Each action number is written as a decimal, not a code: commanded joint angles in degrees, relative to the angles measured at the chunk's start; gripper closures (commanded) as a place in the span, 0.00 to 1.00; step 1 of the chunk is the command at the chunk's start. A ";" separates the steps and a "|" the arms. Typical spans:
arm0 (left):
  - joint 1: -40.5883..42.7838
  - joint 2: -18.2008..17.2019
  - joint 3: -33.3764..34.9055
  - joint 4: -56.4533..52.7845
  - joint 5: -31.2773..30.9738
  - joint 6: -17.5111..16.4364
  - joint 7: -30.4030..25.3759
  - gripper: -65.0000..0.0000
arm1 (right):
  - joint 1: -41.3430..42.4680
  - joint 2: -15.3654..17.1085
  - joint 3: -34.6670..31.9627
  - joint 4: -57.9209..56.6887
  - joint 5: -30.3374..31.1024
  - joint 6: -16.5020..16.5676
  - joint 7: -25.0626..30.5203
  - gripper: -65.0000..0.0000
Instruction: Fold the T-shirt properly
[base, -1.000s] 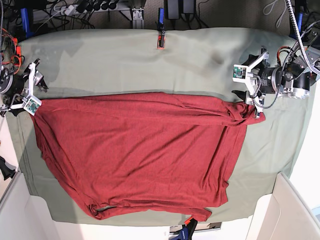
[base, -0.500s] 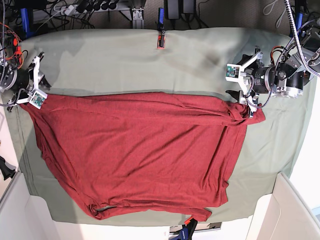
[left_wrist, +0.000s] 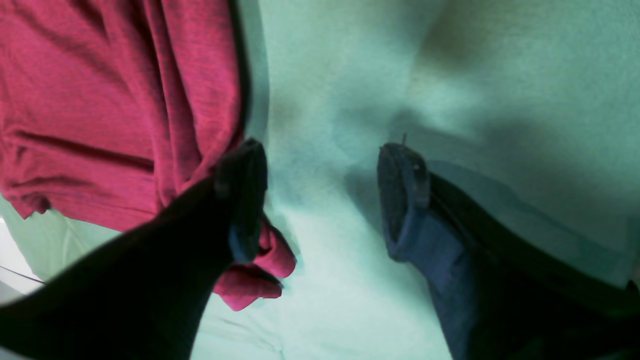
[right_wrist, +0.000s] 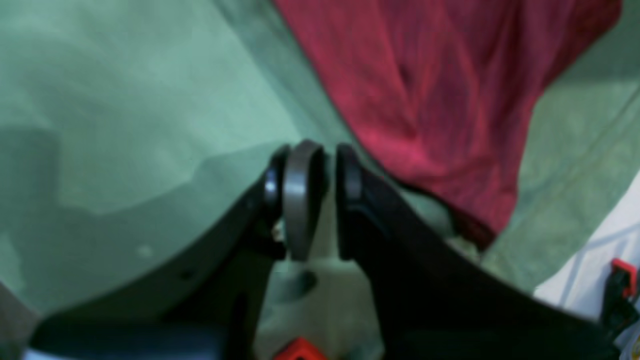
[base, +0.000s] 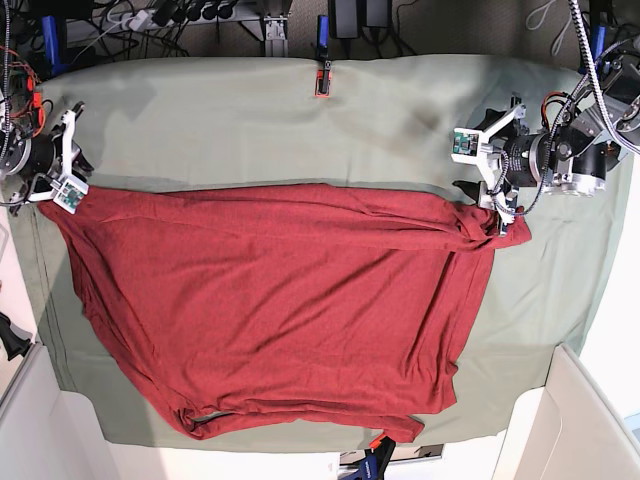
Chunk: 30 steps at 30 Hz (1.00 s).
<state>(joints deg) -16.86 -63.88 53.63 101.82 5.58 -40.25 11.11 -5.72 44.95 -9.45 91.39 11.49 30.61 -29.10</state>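
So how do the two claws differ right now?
The left claw stands wide open, while the right claw is nearly closed with only a thin gap. One finger of the left claw touches the bunched corner of the red shirt; the right claw has only green cloth between its fingers. Both sit at the shirt's far corners, holding nothing.

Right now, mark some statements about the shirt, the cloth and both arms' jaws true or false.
1. The red shirt lies spread on a green cloth. True.
2. The left gripper has its jaws clamped shut. False: they stand wide apart, one beside the shirt's bunched corner.
3. The right gripper has its jaws close together, with no red fabric visible between them. True.
4. The shirt is folded into a small neat square. False: it is still mostly spread out.
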 joint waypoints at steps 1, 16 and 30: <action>-0.90 -0.76 -0.83 0.44 0.04 0.63 -0.15 0.41 | 1.60 1.20 0.59 0.11 -0.17 -1.16 0.87 0.87; -0.87 3.67 -0.83 -5.31 0.09 4.02 -0.11 0.41 | 19.28 -2.93 0.52 -12.44 3.72 -2.08 0.85 0.87; -0.87 3.85 -0.83 -5.31 0.28 4.02 0.39 0.41 | 20.15 1.46 0.55 -8.81 7.67 1.25 -2.19 0.71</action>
<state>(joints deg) -16.84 -58.92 53.60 96.12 5.78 -36.88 11.31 13.21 45.04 -9.56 81.87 18.85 31.99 -31.92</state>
